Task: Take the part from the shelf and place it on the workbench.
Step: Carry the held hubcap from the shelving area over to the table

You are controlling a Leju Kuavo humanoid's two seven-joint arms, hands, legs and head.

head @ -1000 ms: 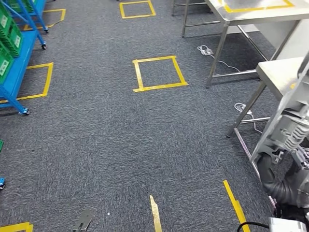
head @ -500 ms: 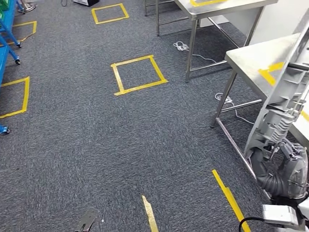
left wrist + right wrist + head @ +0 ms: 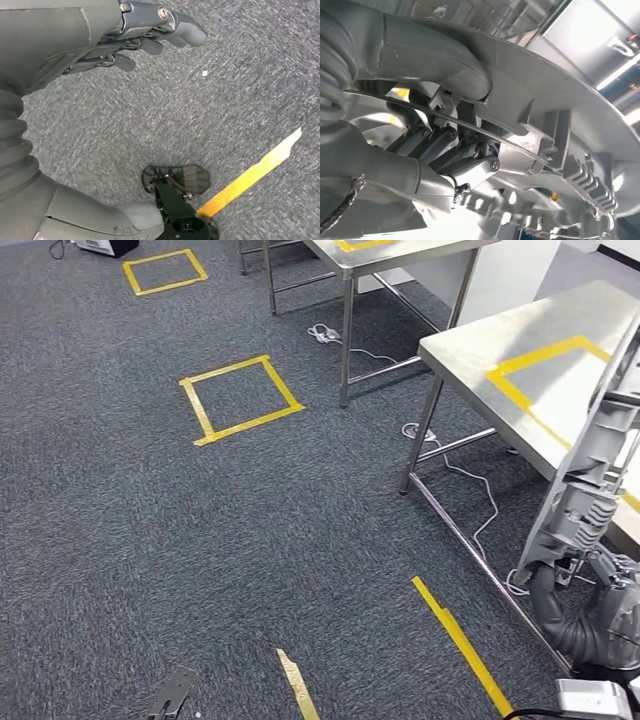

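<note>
One part [image 3: 596, 470], a long grey ribbed casting, stands tilted at the right edge of the head view, its lower end gripped by the right hand [image 3: 604, 615], its upper end leaning up across the front of the nearer workbench. In the right wrist view the same part [image 3: 561, 135] runs across the frame with the dark fingers [image 3: 444, 150] curled against its ribbed underside and the thick thumb [image 3: 433, 55] lying over its flat face, so the hand grips it from both sides. Two steel workbenches: the nearer workbench [image 3: 483, 345] carries one yellow tape outline [image 3: 528, 375] near its front corner; whether the part touches the top I cannot tell. The farther workbench [image 3: 362, 260] stands behind it, with yellow tape at its front edge. Left hand [image 3: 124, 45], seen from the left wrist, hangs over the carpet, fingers straight and apart from the thumb, holding nothing. Two yellow tape squares on the grey carpet [image 3: 113, 500]: one tape square [image 3: 241, 398] mid-floor, another [image 3: 164, 270] towards the far left corner. Two loose yellow tape strips nearer the robot: a long one [image 3: 462, 643] just beside the nearer workbench's legs, a short one [image 3: 296, 685] to its left. White cable [image 3: 468, 480] trails under the benches.
</note>
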